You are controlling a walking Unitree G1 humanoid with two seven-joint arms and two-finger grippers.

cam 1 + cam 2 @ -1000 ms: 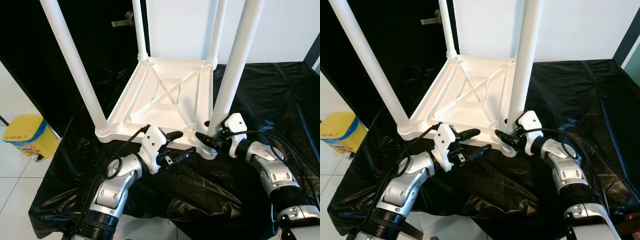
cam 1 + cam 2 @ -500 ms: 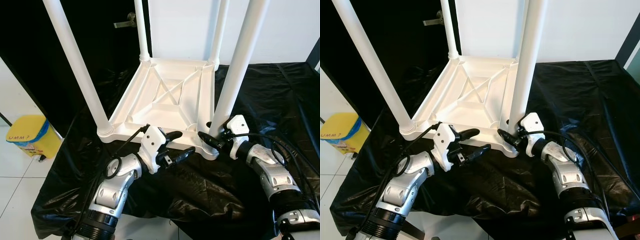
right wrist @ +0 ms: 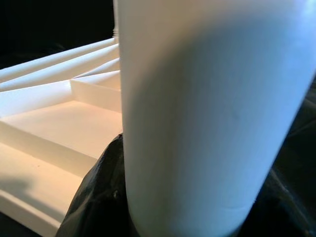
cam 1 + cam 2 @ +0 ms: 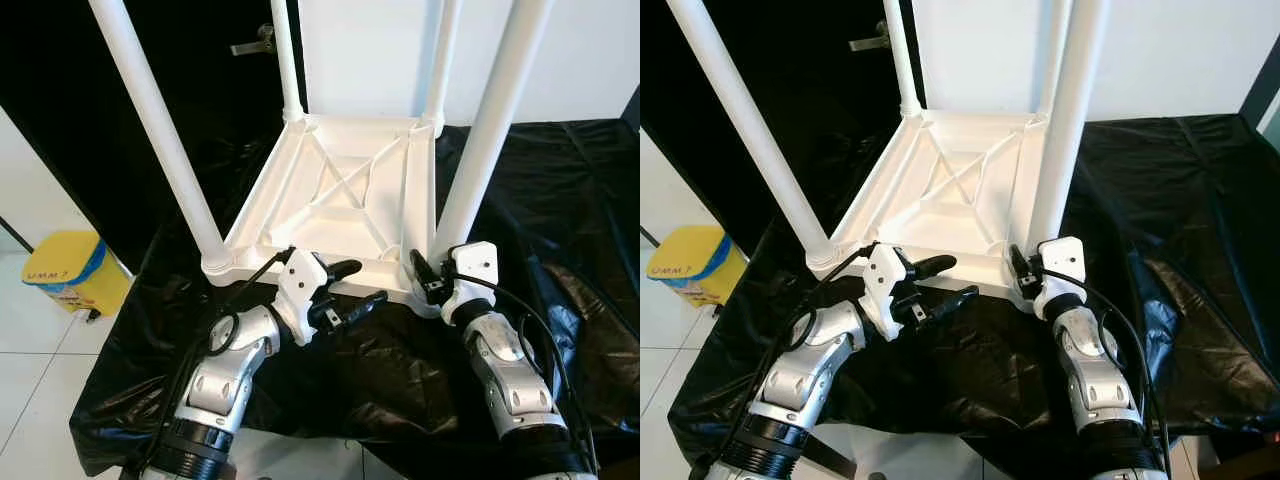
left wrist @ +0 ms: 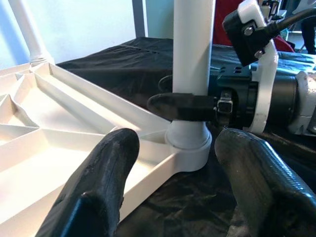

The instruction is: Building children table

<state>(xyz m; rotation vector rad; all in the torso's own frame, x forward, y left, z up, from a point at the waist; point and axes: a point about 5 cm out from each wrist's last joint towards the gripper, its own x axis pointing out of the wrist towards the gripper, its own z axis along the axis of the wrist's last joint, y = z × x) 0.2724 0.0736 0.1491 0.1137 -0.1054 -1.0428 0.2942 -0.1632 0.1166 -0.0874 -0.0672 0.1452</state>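
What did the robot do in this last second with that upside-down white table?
The right gripper stayed around the base of the near right leg and turned about it; its forearm now points more straight ahead. The left gripper stayed open by the table's near edge. All four legs stayed upright.

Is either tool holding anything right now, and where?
The right tool grips the near right leg just above its socket. The left tool is open, holding nothing.
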